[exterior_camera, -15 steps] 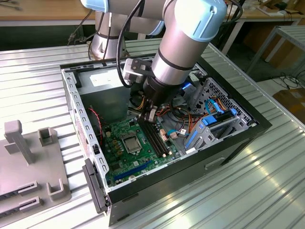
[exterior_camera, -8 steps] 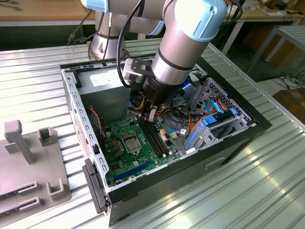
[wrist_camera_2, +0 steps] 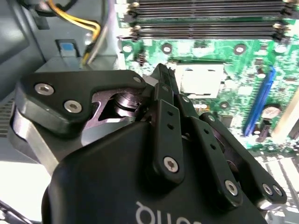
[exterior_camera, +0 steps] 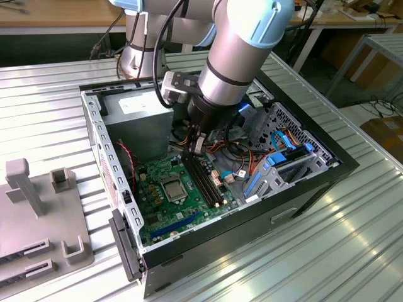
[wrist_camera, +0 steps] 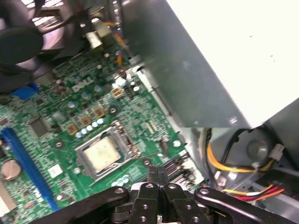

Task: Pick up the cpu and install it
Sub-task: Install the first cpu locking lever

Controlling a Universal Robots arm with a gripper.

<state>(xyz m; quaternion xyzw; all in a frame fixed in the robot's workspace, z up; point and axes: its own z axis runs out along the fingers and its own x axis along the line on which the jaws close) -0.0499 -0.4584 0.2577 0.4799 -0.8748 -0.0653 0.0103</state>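
The cpu (wrist_camera: pixel 100 154) is a small pale square plate lying flat in the metal-framed socket of the green board (wrist_camera: pixel 46 140). The same plate shows in the second wrist view as the cpu (wrist_camera_2: pixel 202 79) and in the exterior view as the cpu (exterior_camera: pixel 172 187). My gripper (exterior_camera: pixel 197 150) hangs inside the open computer case, over the black memory slots (exterior_camera: pixel 204 179) just beside the socket toward the exterior view's right. Its dark fingers are pressed together in both wrist views, with nothing seen between them: gripper (wrist_camera: pixel 158 171), gripper (wrist_camera_2: pixel 162 77). It is apart from the cpu.
The black case wall (exterior_camera: pixel 302 189) rings the board. A large grey metal box (exterior_camera: pixel 135 123) stands at the back, with yellow and red cables (wrist_camera: pixel 233 168) beside it. A blue drive bracket (exterior_camera: pixel 277 167) sits at the exterior view's right. Grey fixtures (exterior_camera: pixel 38 207) stand on the ribbed table.
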